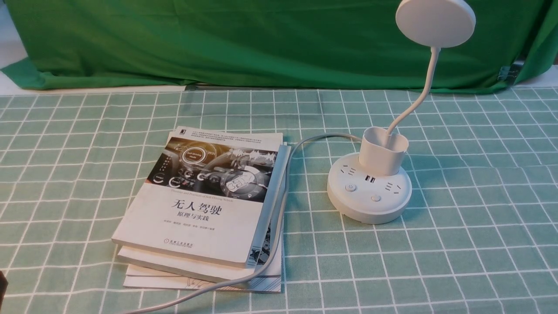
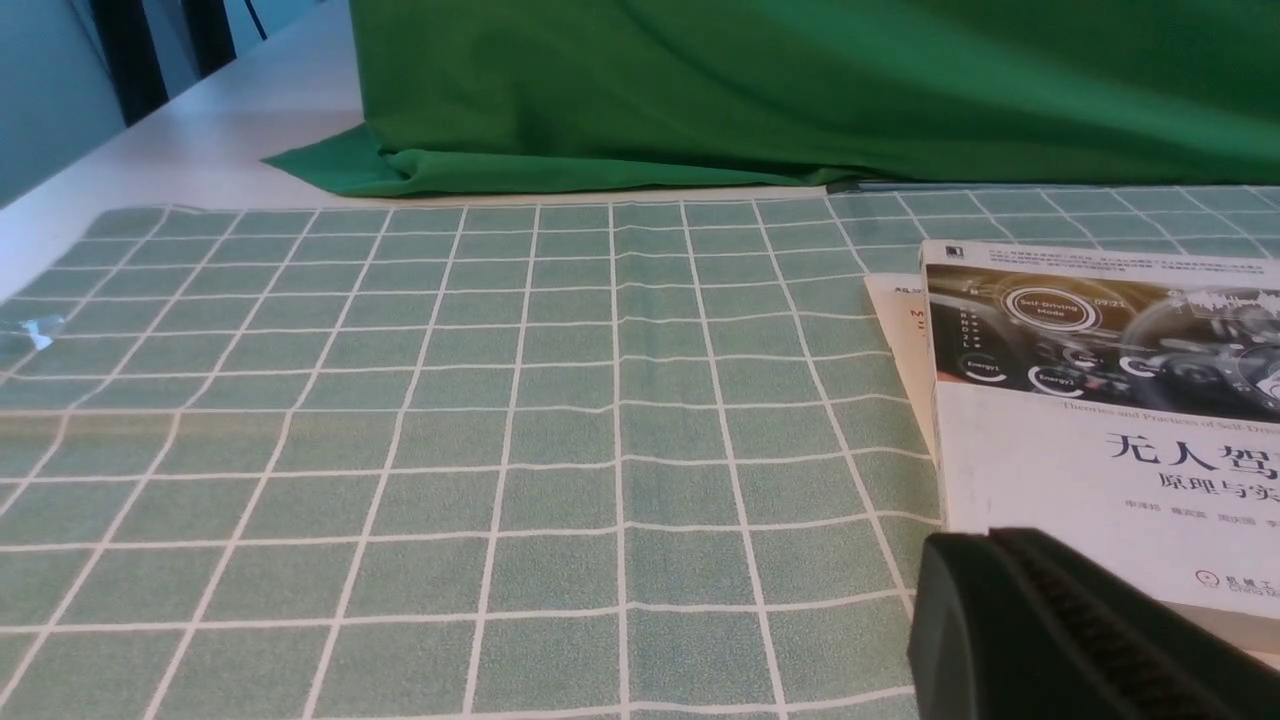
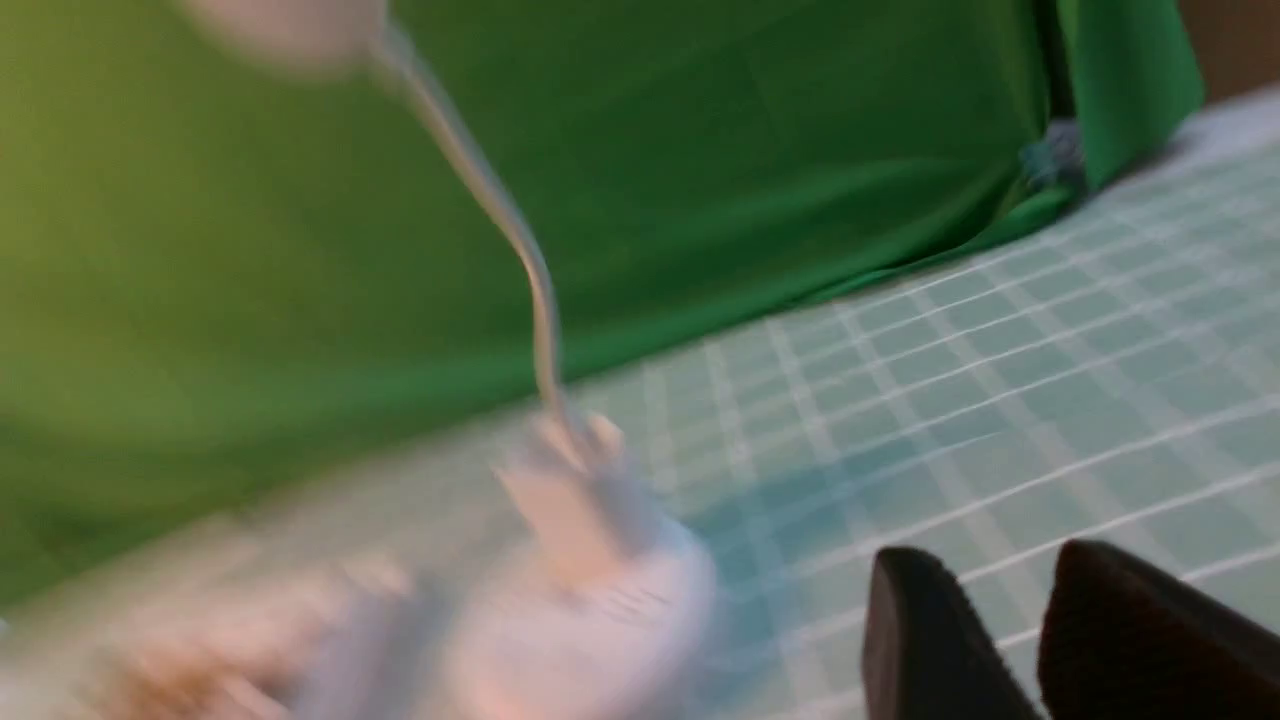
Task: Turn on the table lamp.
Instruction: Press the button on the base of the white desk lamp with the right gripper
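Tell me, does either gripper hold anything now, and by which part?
Nothing is held. The right gripper has an empty gap; the left gripper shows nothing in it.

Your table lamp looks like smooth white plastic with a soft satin sheen, and its cable has a smooth, matt sheath. The tablecloth is matt woven cloth, faintly creased. The backdrop along the table's far edge is matt fabric lying in folds. The books have lightly glossy paper covers. The left gripper looks matt black, with a ribbed inner face.
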Action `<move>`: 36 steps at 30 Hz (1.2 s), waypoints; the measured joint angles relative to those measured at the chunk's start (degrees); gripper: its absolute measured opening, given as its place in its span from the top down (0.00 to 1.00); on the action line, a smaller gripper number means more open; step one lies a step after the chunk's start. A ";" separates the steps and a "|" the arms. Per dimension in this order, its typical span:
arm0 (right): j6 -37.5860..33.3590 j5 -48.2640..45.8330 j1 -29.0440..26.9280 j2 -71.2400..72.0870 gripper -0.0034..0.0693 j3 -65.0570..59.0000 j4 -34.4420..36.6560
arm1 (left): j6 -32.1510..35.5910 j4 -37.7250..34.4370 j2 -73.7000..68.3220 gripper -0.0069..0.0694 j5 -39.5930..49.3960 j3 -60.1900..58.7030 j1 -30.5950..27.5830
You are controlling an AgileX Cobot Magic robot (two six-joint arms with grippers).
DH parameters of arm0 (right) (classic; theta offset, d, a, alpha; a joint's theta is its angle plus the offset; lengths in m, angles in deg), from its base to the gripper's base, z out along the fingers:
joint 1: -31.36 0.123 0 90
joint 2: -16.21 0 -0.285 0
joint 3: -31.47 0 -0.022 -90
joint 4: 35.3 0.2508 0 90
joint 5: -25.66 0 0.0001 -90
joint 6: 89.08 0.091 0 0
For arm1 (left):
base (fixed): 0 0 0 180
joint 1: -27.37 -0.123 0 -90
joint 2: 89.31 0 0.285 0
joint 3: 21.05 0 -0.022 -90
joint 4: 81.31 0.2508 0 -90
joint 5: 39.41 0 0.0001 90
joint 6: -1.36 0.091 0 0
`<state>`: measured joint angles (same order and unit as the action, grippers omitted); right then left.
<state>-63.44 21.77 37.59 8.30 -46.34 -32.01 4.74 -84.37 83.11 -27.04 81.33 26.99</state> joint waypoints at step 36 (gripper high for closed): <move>-41.67 -41.20 3.10 -52.63 0.92 51.44 5.39 | 0.00 0.12 0.00 0.88 0.06 0.00 0.00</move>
<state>-105.11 -19.43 40.70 -44.33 5.10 -26.62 4.74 -84.25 83.11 -26.97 81.33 26.99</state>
